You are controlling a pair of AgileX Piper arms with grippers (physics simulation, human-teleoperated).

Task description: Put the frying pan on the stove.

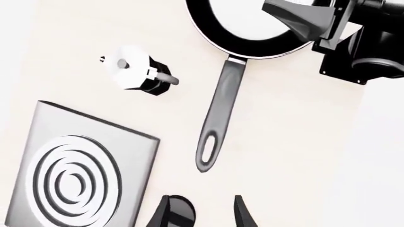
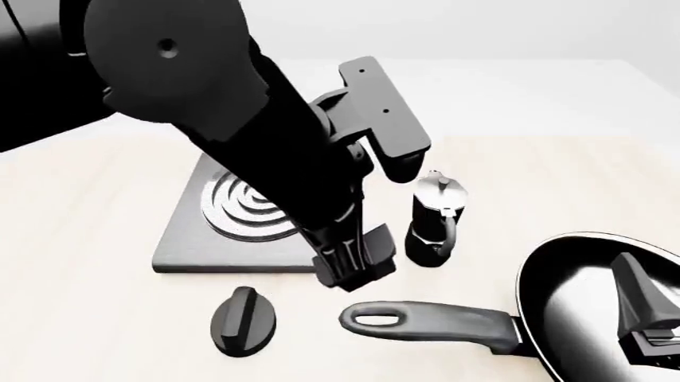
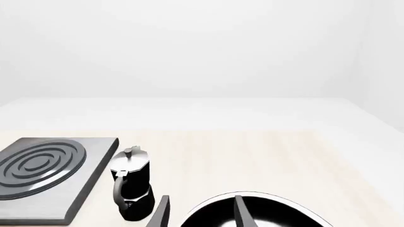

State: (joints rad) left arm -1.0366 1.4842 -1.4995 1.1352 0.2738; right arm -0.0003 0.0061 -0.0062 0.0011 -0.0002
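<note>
Jaws: left gripper (image 1: 202, 213) spread, holding nothing, hovering above pan handle (image 1: 218, 113), likely staged for handle grab. Right gripper (image 3: 202, 210) also spread, empty, poised over pan (image 2: 595, 302) bowl. Pan sits on table (image 2: 85, 318) at near right, well apart from stove (image 2: 228, 219). Moka pot (image 2: 434, 219) stands between, knob (image 2: 244, 318) near handle loop; I judge lift must clear both.

A pale, cream-coloured table (image 3: 265, 156) with a faint wood grain is seen, its far edge met by a plain white surround. Behind it, a bare white backdrop (image 3: 202, 47) is shown. Everything is lit evenly and brightly, with only soft shadows cast.
</note>
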